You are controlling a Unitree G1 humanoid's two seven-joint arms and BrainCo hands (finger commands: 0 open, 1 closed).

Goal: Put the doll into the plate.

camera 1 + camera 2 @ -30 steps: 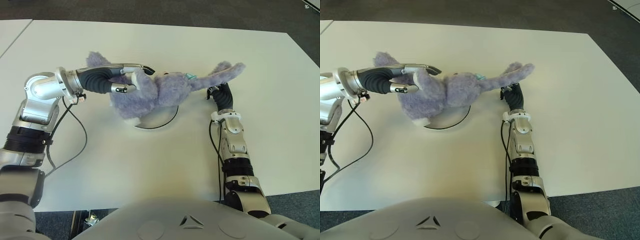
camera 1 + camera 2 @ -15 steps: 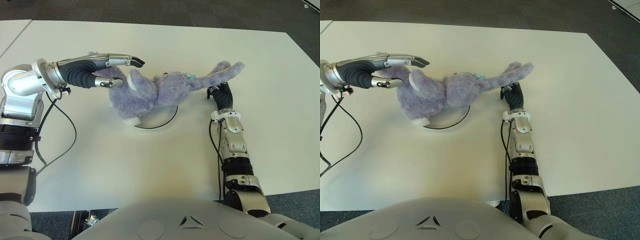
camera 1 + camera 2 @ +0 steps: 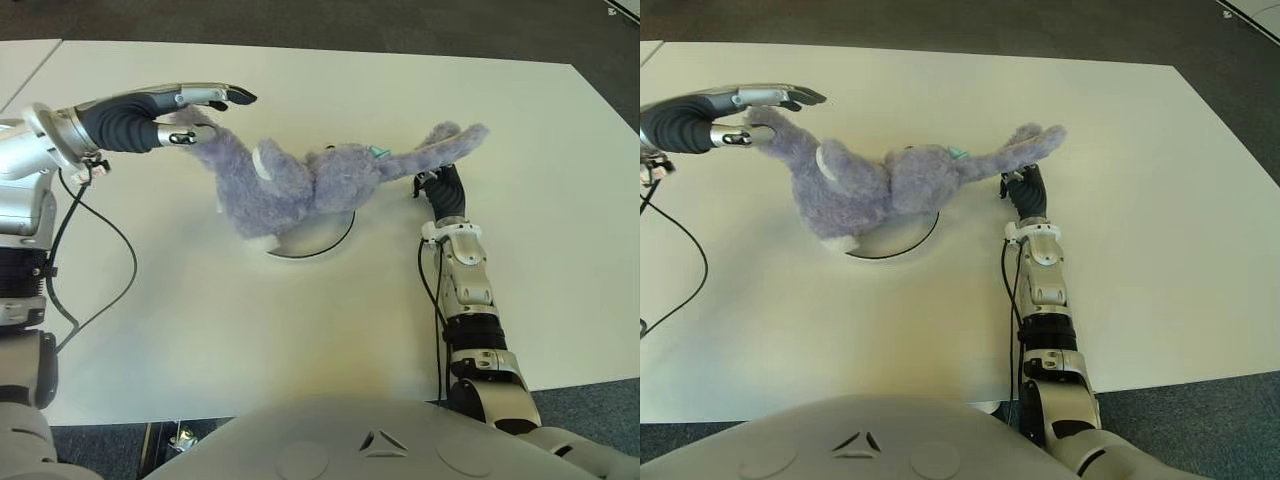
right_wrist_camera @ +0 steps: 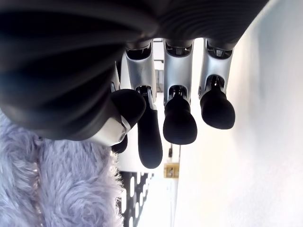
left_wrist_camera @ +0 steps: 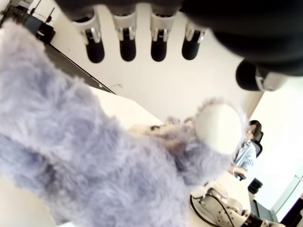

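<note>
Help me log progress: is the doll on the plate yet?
Mostly on: the doll's body lies over the plate, its limbs trailing onto the table. The left hand is open by one limb.

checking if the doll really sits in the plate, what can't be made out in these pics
- Plate: in both eye views the doll covers all but an arc of rim, so how much of it lies inside is hidden.
- Left hand: open above the doll's limb; contact cannot be told.
- Right hand: its fingers curl beside the fur; the right wrist view does not show whether they touch it.
</note>
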